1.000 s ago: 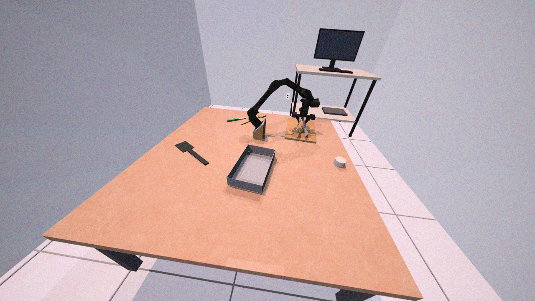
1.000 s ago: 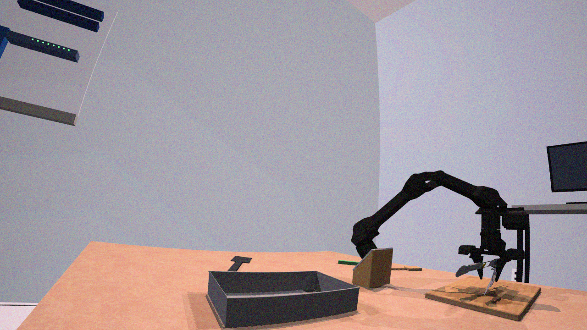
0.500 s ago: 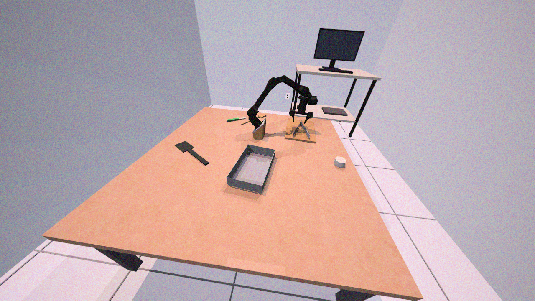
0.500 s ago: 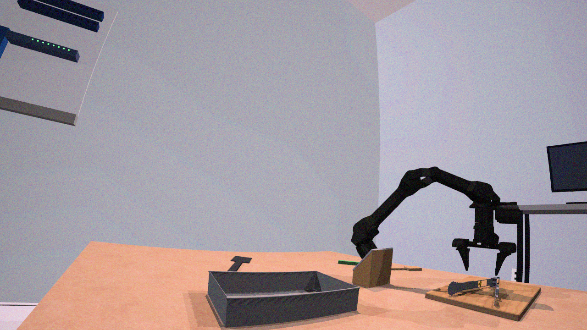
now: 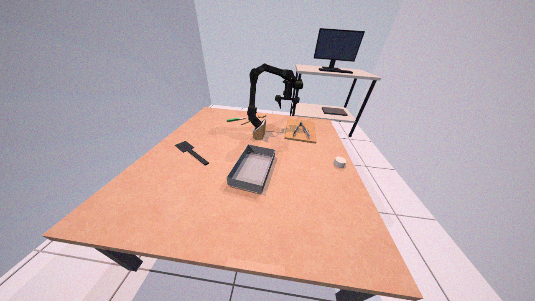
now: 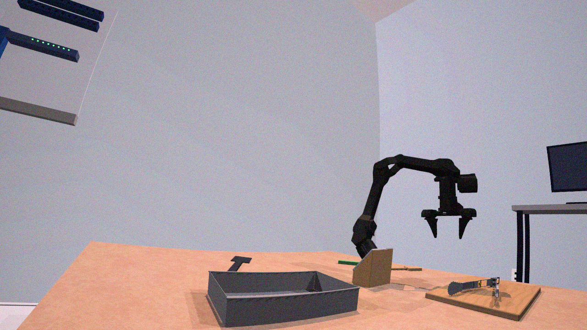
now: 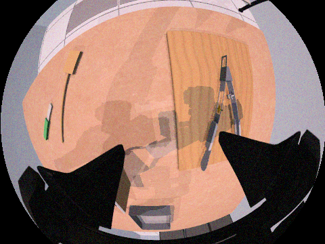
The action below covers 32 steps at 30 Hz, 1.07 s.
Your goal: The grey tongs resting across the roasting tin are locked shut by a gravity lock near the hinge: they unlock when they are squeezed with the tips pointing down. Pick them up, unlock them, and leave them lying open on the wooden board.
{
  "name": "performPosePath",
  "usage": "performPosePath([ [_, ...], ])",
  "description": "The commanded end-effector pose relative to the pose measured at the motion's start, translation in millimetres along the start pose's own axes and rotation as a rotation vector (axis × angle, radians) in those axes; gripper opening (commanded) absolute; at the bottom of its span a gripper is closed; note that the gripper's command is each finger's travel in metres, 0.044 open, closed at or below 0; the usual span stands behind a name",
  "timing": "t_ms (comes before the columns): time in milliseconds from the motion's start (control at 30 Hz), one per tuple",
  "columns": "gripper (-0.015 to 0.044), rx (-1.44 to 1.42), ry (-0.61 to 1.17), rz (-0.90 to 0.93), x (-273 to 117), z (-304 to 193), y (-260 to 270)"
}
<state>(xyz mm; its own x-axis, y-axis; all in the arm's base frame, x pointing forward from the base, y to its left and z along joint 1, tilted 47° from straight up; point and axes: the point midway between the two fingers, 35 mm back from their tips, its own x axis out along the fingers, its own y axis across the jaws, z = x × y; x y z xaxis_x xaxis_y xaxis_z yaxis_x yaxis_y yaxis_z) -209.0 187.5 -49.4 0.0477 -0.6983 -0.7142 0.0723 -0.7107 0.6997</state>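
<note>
The grey tongs (image 5: 306, 132) (image 6: 472, 284) (image 7: 212, 133) lie on the wooden board (image 5: 290, 125) (image 6: 526, 292) (image 7: 189, 57), their two arms spread apart in a V from the hinge. In the wrist view the hinge points up, and one arm's end reaches towards the board's near edge; the other arm's end is hidden behind a finger. My gripper (image 5: 286, 107) (image 6: 447, 237) (image 7: 172, 144) is open and empty. It points down, well above the table, and is off to the side of the tongs. The roasting tin (image 5: 245, 184) (image 6: 287, 306) (image 7: 149, 210) has no tongs across it.
A wooden block (image 5: 258, 131) (image 6: 378, 266) with a slanted top stands by the arm's base. A black spatula (image 5: 185, 146) (image 6: 241, 259), a green-handled tool (image 5: 232, 119) (image 7: 46, 129), a wooden brush (image 7: 72, 62) and a white cylinder (image 5: 339, 161) lie around the table.
</note>
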Motion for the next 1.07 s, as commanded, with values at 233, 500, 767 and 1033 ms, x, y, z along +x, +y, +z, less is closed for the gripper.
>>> performPosePath([
  [233,0.044,0.0,0.0,-0.003,-50.0,-3.7,3.0],
  [500,0.044,0.0,0.0,-0.003,-50.0,-3.7,3.0],
  [767,0.044,0.0,0.0,-0.003,-50.0,-3.7,3.0],
  [1033,0.044,0.0,0.0,-0.003,-50.0,-3.7,3.0],
])
